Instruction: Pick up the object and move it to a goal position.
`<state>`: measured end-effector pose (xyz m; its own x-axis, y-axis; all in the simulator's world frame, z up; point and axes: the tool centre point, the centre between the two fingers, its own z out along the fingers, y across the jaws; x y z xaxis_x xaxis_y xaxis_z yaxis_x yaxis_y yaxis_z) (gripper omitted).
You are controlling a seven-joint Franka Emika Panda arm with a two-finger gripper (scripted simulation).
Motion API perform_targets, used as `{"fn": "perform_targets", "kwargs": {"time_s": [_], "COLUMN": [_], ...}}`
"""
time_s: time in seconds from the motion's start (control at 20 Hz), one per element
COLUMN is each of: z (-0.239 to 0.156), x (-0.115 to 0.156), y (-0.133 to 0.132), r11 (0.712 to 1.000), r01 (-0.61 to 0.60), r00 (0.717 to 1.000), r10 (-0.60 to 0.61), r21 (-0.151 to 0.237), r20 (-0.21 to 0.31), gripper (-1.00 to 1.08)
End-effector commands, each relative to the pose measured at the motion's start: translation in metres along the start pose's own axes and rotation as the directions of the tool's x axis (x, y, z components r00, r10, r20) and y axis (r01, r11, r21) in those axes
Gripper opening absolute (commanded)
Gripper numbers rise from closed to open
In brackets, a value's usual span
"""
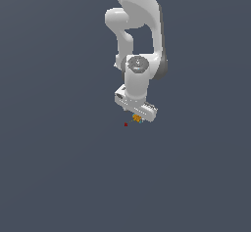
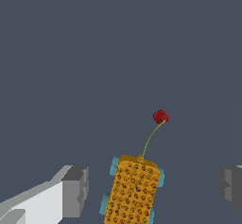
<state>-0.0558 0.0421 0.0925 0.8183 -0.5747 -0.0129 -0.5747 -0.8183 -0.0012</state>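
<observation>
The object [image 1: 137,119] is a tiny orange blocky lump with teal-blue specks. It sits directly under the white gripper [image 1: 138,116], near the middle of the exterior view. In the wrist view the object [image 2: 132,194] lies between the two grey fingers [image 2: 75,190], with a gap on each side. The gripper [image 2: 153,187] is open around it. The object's string ends in a tiny dark red dot just to the exterior view's left of the object. In the wrist view this red dot [image 2: 160,116] lies beyond the object's end, and a thin curved line joins the two.
The white arm [image 1: 139,35] comes down from the top of the exterior view. All around is a plain dark grey-blue surface [image 1: 59,177] with no other objects or edges in sight.
</observation>
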Motion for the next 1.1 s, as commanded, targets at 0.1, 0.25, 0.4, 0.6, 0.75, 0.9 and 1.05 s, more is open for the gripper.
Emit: {"fn": "perform_targets", "kwargs": {"time_s": [0.1, 0.25, 0.4, 0.6, 0.75, 0.9, 1.05], "z": [0.011, 0.017, 0.021, 0.025, 0.027, 0.028, 0.029], "x": [-0.013, -0.019, -0.025, -0.030, -0.032, -0.032, -0.032], "y": [-0.001, -0.001, -0.001, 0.000, 0.000, 0.000, 0.000], "r11": [0.995, 0.989, 0.982, 0.974, 0.970, 0.968, 0.969], "r01": [-0.099, -0.151, -0.191, -0.229, -0.244, -0.250, -0.246], "r00": [0.995, 0.989, 0.982, 0.973, 0.970, 0.968, 0.969], "r10": [0.099, 0.151, 0.191, 0.229, 0.244, 0.250, 0.246], "r21": [0.001, 0.001, 0.001, 0.002, 0.002, 0.002, 0.002], "r20": [-0.005, -0.007, -0.009, -0.012, -0.012, -0.013, -0.012], "gripper": [1.00, 1.00, 1.00, 1.00, 1.00, 1.00, 1.00]}}
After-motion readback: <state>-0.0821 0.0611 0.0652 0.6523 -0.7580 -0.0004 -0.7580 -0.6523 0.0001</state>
